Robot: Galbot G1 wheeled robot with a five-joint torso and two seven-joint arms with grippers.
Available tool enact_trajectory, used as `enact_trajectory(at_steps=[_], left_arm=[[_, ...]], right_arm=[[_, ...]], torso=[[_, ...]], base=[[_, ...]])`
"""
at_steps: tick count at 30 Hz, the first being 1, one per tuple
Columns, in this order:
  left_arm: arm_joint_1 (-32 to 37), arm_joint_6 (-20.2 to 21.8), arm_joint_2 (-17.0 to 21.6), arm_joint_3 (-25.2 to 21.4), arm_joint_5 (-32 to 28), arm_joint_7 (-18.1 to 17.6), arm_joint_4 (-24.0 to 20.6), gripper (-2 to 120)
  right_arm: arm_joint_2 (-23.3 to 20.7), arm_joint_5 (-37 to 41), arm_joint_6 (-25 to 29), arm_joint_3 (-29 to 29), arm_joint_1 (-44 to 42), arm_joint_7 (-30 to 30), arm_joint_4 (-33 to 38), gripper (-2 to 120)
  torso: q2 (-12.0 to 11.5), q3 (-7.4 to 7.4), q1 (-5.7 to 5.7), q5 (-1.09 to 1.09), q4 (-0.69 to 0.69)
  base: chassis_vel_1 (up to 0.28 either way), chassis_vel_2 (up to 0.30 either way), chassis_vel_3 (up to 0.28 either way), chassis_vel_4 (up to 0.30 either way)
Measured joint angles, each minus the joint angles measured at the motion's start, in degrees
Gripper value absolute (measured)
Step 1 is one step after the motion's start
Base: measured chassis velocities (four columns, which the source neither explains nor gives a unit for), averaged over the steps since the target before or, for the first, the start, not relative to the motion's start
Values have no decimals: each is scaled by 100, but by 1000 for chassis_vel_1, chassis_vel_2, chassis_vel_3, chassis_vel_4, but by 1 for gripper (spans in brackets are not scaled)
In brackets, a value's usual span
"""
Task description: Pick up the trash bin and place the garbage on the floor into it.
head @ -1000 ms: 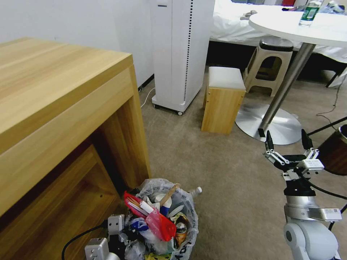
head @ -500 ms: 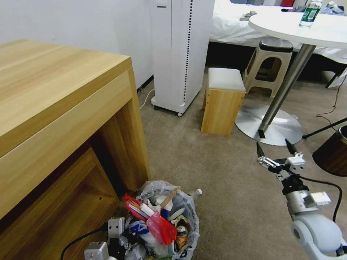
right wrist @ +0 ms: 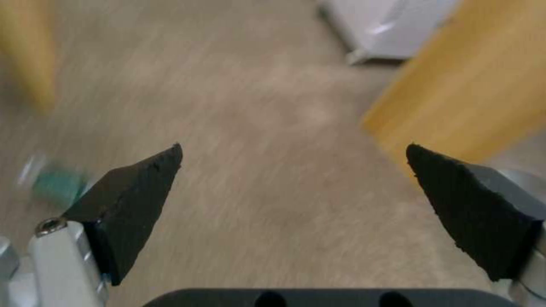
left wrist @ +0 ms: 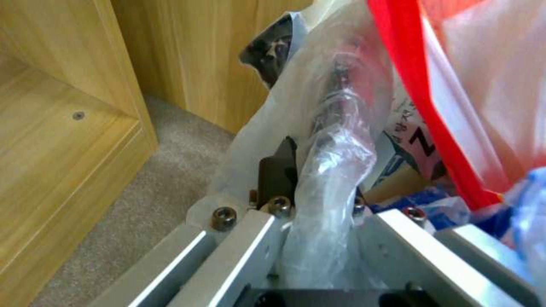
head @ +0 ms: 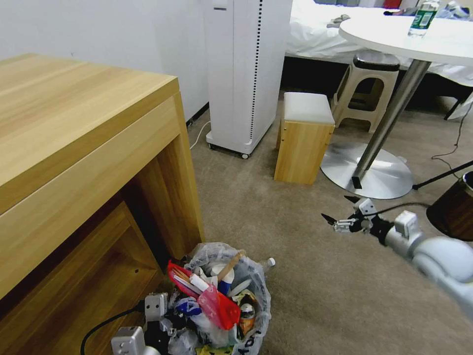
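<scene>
the left tool is clamped on the bagged rim of the trash bin, which sits full of garbage beside the wooden desk. the right tool hangs wide apart over the bare floor, well apart from the bin.

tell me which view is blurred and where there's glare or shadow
Right wrist view: the floor is streaked with motion blur, while the open right gripper fingers stay fairly sharp. Left wrist view: soft close-up, glare on the trash bin liner held in the left gripper. Head view: sharp, with dark shadow under the wooden desk.
</scene>
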Motion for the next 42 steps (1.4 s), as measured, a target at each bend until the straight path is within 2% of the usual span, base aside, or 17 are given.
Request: enact_trajectory(at_steps=[1, 3, 4, 6, 10, 12, 14, 15, 17, 23, 26, 31, 32, 34, 35, 39, 42], left_arm=[[-26, 0, -21, 3, -7, -2, 22, 0], [-42, 0, -35, 4, -14, -3, 35, 0], [-66, 0, -74, 10, -21, -2, 56, 0], [-80, 0, -135, 15, -17, 9, 80, 0], [-64, 0, -207, 1, 16, 15, 95, 0], [0, 1, -276, -59, 57, 28, 93, 0], [73, 6, -311, -122, 94, 47, 59, 0], [73, 6, -311, -122, 94, 47, 59, 0], [128, 11, -343, -171, 102, 50, 19, 0], [182, 18, -367, -229, 78, 69, -10, 0], [213, 19, -395, -222, 45, 113, -22, 0], [223, 20, -398, -218, 36, 115, -21, 0], [220, 20, -391, -219, 25, 110, -16, 0], [203, 20, -373, -220, 7, 93, 7, 0], [203, 20, -373, -220, 7, 93, 7, 0], [169, 13, -377, -224, -30, 36, 39, 0], [177, 12, -392, -225, -29, 34, 42, 0]], right_arm=[[14, -186, 188, -423, 389, -233, -214, 100], [40, -288, 279, -691, 664, -354, -328, 100], [147, -489, 408, -1142, 1190, -678, -558, 100], [435, -1045, 618, -1559, 1740, -1133, -899, 100], [790, -1692, 935, -1901, 2165, -1623, -1307, 100], [1228, -2082, 1141, -2208, 2530, -2198, -1712, 100], [1554, -2321, 1251, -2392, 2759, -2568, -1999, 100], [1554, -2321, 1251, -2392, 2759, -2568, -1999, 100], [1930, -2528, 1469, -2594, 3053, -2855, -2408, 100], [2474, -2768, 1679, -2934, 3521, -3051, -3146, 100], [2930, -3103, 1902, -3161, 3888, -3349, -3831, 100], [3288, -3249, 2122, -3276, 4086, -3587, -4304, 100], [3470, -3273, 2182, -3321, 4169, -3676, -4509, 100], [3832, -3331, 2220, -3430, 4296, -3800, -4785, 100], [3832, -3331, 2220, -3430, 4296, -3800, -4785, 100], [4633, -3454, 2272, -3731, 4441, -3926, -5329, 100], [4781, -3529, 2295, -3767, 4437, -3928, -5497, 100]], torso=[[0, 0, 0, 2, 0], [0, 0, 0, 3, -1], [0, 0, 0, -1, 0], [0, 0, 0, -4, 2], [0, 1, 0, 5, 4], [0, 0, 0, -3, 1], [-1, 1, 0, 2, 1], [-1, 1, 0, 2, 1], [-1, 0, 0, -3, 2], [-1, 0, 0, -3, 2], [-1, 0, 0, -3, 1], [-1, 0, 0, -2, 2], [-1, 0, 0, -3, -2], [0, 0, 0, -2, 0], [0, 0, 0, -2, 0], [0, 0, 0, -3, 5], [-1, 0, 0, -2, 3]], base=[[0, 0, 0, 0], [0, 0, 0, 0], [0, 0, 0, 0], [0, 0, 0, 0], [0, 0, 0, 0], [0, 0, 0, 0], [0, 0, 0, 0], [0, 0, 0, 0], [0, 0, 0, 0], [0, 0, 0, 0], [0, 0, 0, 0], [0, 0, 0, 0], [0, 0, 0, 0], [0, 0, 0, 0], [0, 0, 0, 0], [0, 0, 0, 0], [0, 0, 0, 0]])
